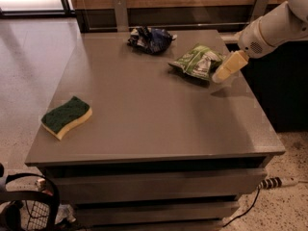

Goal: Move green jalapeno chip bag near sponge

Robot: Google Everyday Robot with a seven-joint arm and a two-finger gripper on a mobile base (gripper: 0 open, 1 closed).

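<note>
Power strip (281, 182): on the floor by the near right corner, its cable running under the drawers.
Sponge (66, 117): I see it flat near the near left corner of the surface (154, 124), green scrub side up, alone.
Gripper (226, 69): comes in over the right edge towards the far end, tip angled down and left, just beside the bag's right end. I cannot say whether they touch.
Jaws: they show as one pale wedge, so I cannot tell how far open they are.
Green jalapeno chip bag (196, 61): lying crumpled on the surface near the far right corner, well apart from the sponge.
Dark snack bag (149, 38): at the far edge, left of the green one.
</note>
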